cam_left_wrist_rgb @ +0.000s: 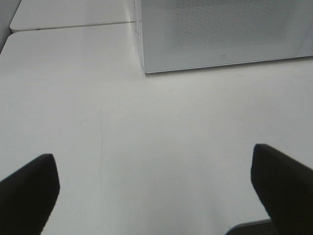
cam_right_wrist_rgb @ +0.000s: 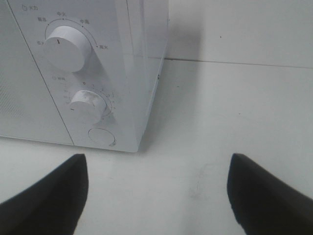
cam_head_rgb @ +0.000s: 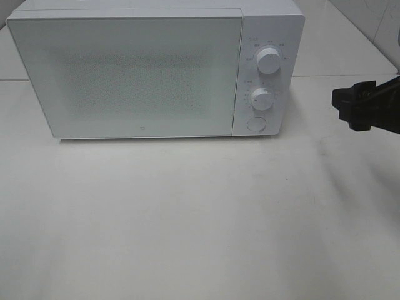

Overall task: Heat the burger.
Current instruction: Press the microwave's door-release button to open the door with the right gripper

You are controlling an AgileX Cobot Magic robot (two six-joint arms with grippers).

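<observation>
We cannot tell where the burger is or which way it points; the white microwave (cam_head_rgb: 131, 72) stands shut. Our left gripper (cam_left_wrist_rgb: 152, 159) and right gripper (cam_right_wrist_rgb: 157, 159) both hover over the table (cam_head_rgb: 187, 219), jaws spread, holding nothing.

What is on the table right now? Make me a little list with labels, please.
microwave: white, standing on the table
door: shut
controls: upper knob, lower knob, round button beneath
burger: not in view
left gripper: jaws open, empty, over the table
right gripper: jaws open, empty, facing the controls
</observation>
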